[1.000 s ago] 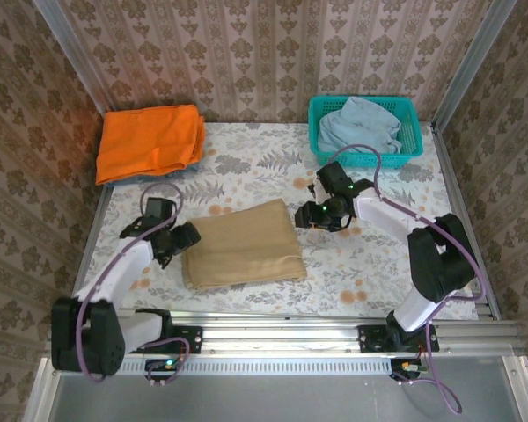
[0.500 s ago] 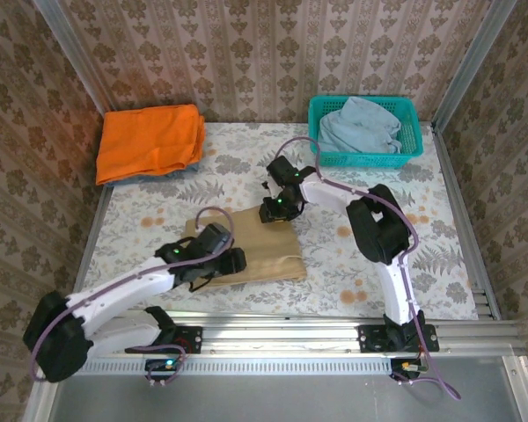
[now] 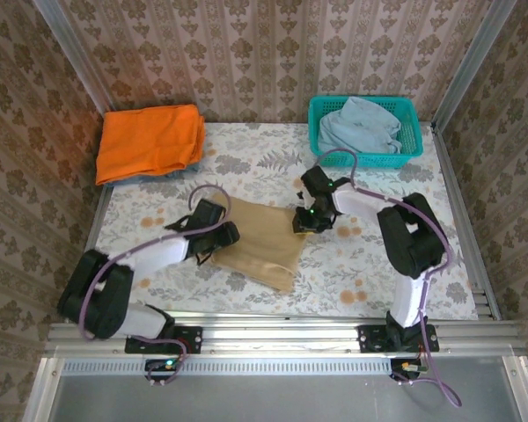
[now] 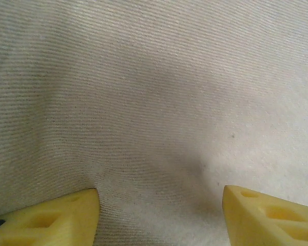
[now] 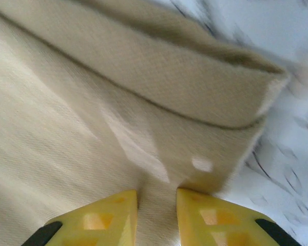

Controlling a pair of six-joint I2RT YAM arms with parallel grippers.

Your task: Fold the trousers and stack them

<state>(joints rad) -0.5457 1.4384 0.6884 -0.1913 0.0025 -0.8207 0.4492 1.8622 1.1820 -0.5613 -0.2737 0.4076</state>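
The trousers (image 3: 262, 246) are seen as a tan, folded bundle on the counter (image 3: 370, 264), lying between the two sets of jaws. The left jaws are held wide at the bundle's left edge. Their yellow fingertips (image 4: 46, 220) are set well apart, and the flat twill of the trousers (image 4: 154, 102) is spread between and ahead of them. The right jaws are drawn narrow at the bundle's far right corner, and a pinch of the trousers (image 5: 92, 128) is gripped between their fingertips (image 5: 100, 218). Just ahead of these jaws a thick folded edge of the cloth is seen. A teal basket (image 3: 370, 159) holding a pale blue garment (image 3: 359, 123) is found well beyond the right jaws. An orange garment (image 3: 150, 141) is found well beyond the left jaws.
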